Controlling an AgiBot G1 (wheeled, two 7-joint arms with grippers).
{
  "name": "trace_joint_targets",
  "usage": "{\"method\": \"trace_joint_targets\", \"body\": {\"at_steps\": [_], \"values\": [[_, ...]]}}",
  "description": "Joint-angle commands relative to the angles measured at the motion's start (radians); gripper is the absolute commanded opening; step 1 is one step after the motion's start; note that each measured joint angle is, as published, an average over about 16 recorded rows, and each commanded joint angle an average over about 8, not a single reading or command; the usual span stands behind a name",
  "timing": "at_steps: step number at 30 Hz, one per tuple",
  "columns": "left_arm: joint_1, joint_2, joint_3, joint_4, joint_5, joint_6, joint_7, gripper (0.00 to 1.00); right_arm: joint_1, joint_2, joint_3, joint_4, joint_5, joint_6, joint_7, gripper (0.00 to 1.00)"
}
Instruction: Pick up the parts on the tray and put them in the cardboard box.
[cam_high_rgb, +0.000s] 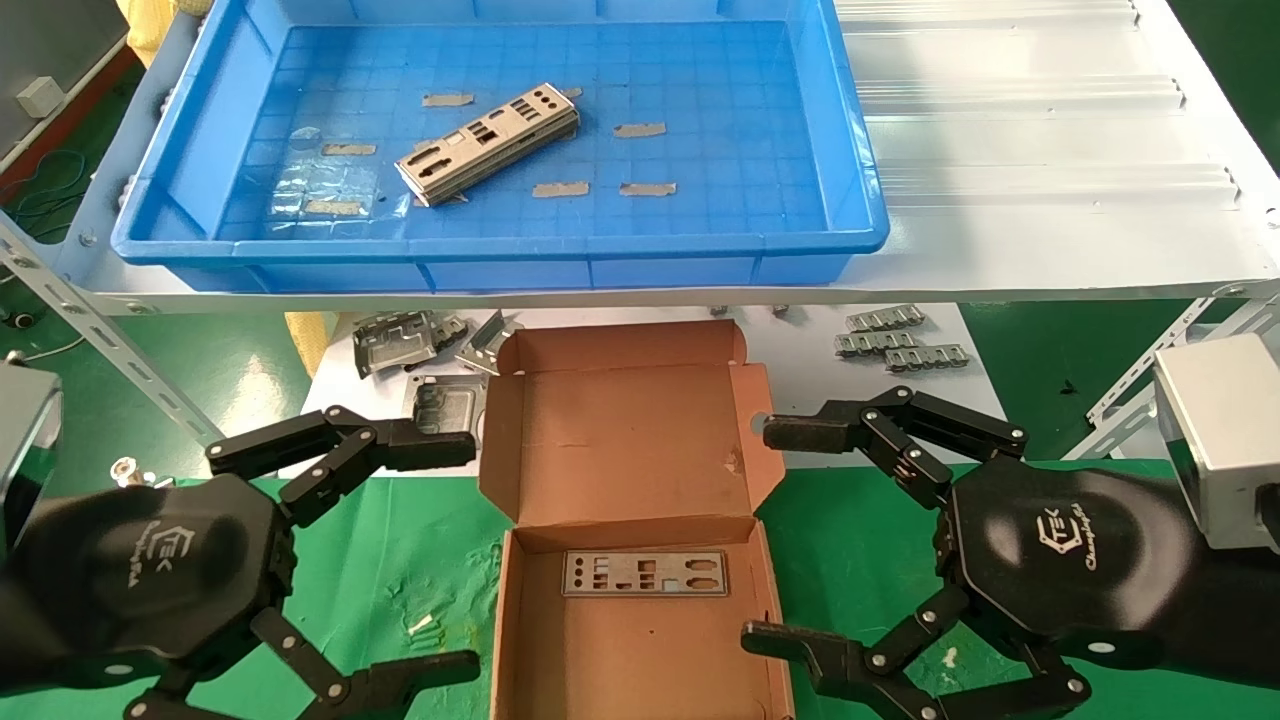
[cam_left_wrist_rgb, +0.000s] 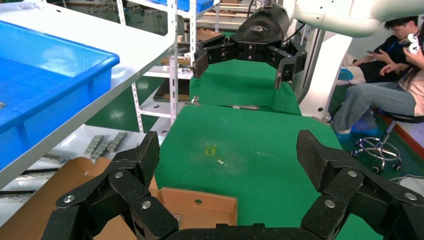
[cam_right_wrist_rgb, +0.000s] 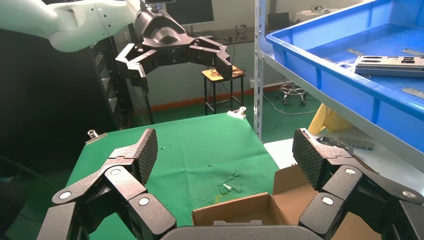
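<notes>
A stack of thin grey punched plates (cam_high_rgb: 490, 143) lies slanted in the blue tray (cam_high_rgb: 850, 150) on the white shelf; it also shows in the right wrist view (cam_right_wrist_rgb: 390, 65). The brown cardboard box (cam_high_rgb: 620, 440) stands open on the green mat below, lid back, with one plate (cam_high_rgb: 645, 574) on its floor. My left gripper (cam_high_rgb: 440, 555) is open and empty to the left of the box. My right gripper (cam_high_rgb: 780, 535) is open and empty to its right. Both hover high, well above the box.
Squarish stamped frames (cam_high_rgb: 400, 345) lie on the white sheet behind the box's left, ridged metal strips (cam_high_rgb: 895, 340) behind its right. The shelf's front edge (cam_high_rgb: 640, 298) overhangs the box's lid. A slanted metal brace (cam_high_rgb: 110, 345) stands at the left.
</notes>
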Motion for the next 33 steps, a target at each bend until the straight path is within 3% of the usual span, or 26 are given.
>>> {"method": "trace_joint_targets", "body": {"at_steps": [1,33], "values": [[-0.001,0.000,0.000,0.001,0.000,0.000,0.000,1.00,0.000,0.000,0.000,0.000,0.000,0.000,0.000,1.00],[-0.004,0.002,0.003,0.004,0.000,0.001,0.001,1.00,0.000,0.000,0.000,0.000,0.000,0.000,0.000,1.00]]}}
